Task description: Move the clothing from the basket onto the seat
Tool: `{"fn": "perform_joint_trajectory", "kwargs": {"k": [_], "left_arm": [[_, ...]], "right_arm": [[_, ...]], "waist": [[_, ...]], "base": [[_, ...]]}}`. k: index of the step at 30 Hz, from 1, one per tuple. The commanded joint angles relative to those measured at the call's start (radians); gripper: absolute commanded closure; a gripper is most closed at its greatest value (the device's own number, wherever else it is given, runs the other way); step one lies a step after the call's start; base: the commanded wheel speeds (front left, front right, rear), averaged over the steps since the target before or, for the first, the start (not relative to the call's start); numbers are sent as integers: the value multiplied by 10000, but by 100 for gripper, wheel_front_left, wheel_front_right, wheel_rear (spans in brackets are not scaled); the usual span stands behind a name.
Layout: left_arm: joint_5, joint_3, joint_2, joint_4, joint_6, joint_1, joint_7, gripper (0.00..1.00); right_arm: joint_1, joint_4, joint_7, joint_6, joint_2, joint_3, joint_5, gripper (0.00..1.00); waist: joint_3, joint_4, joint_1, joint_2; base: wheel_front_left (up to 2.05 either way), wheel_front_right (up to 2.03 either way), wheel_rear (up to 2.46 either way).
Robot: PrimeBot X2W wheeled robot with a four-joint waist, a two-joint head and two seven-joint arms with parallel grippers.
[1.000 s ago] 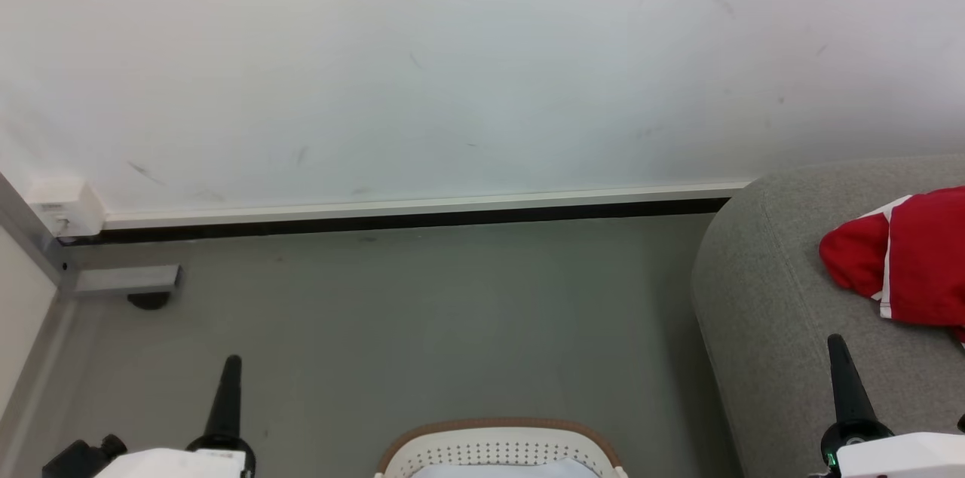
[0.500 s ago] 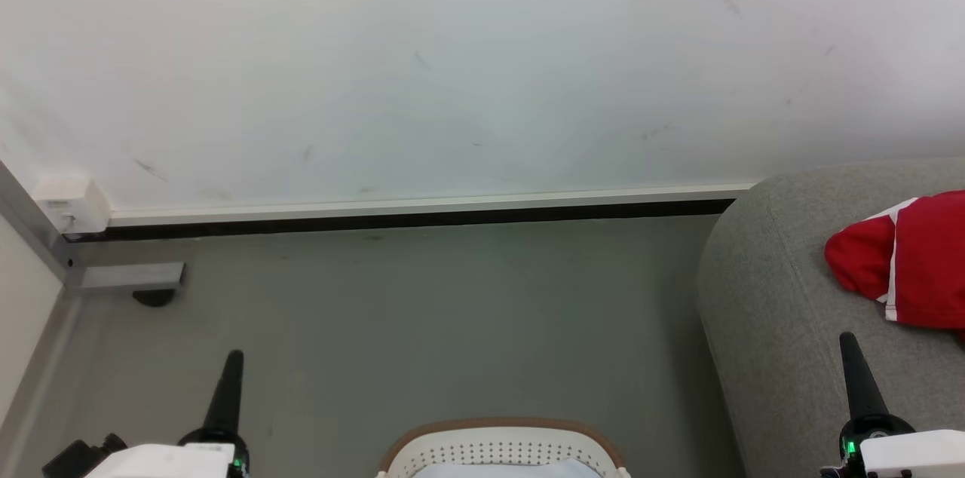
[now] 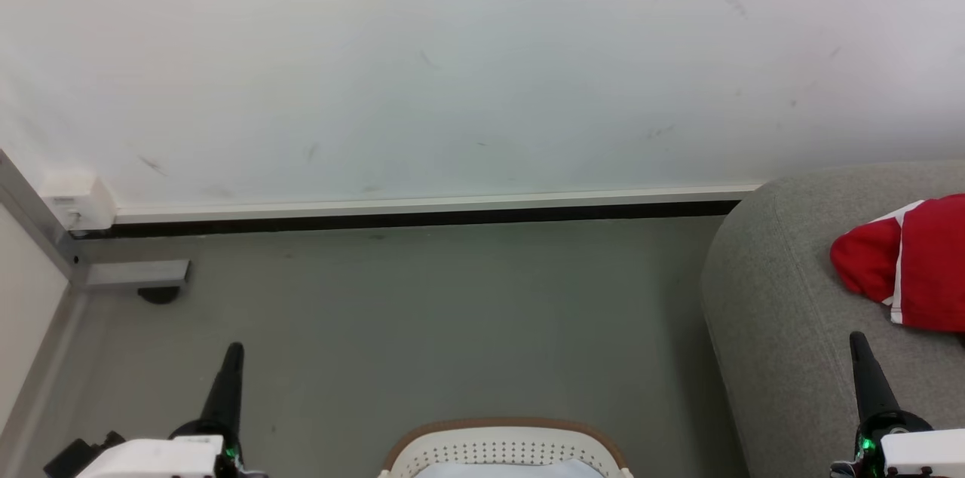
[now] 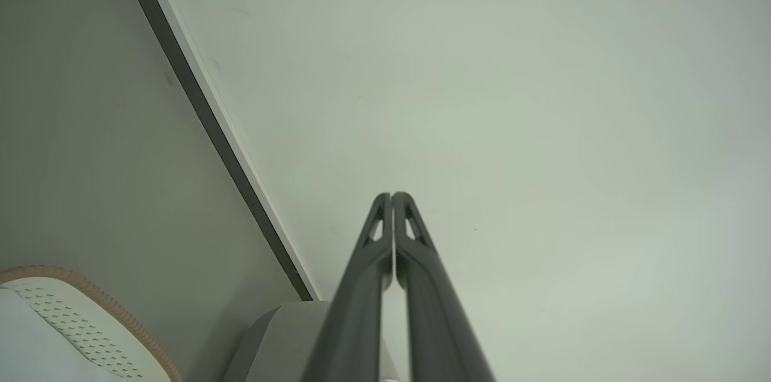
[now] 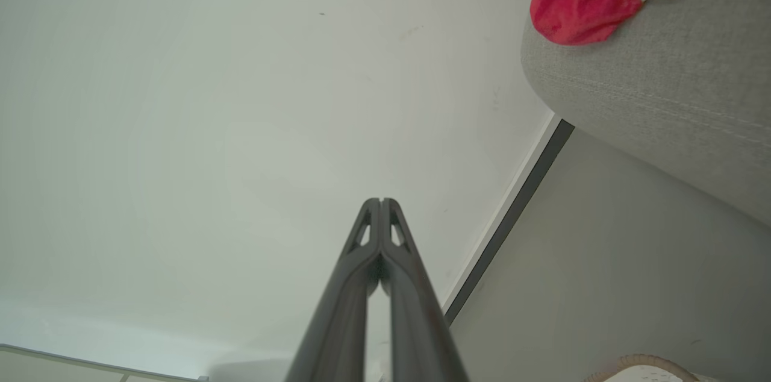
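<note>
Both were clenched shut on nothing, left tool and right tool alike. The small white perforated plastic basket sat low between them, while the bright red white-trimmed garment lay on the big light grey upholstered seat, off rightwards and closest to the right tool.

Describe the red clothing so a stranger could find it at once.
Start at the large grey seat on the right, by the white wall. On its top lies the clothing, a crumpled heap. It alone is bright red, with white trim.
</note>
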Motion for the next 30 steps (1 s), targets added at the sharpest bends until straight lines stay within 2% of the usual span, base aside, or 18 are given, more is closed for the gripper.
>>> {"fn": "perform_joint_trajectory", "kwargs": {"k": [1,30], "left_arm": [[-239,75,36,-69,13,-156,95,100],[-2228,202,-2,-43,50,-333,638,100]], "right_arm": [[-191,-75,45,-18,-107,4,243,100],[-194,-148,144,-24,-530,160,2653,100]], "waist": [[0,9,0,-1],[7,186,-1,-1]], "base": [[0,0,0],[0,0,0]]}}
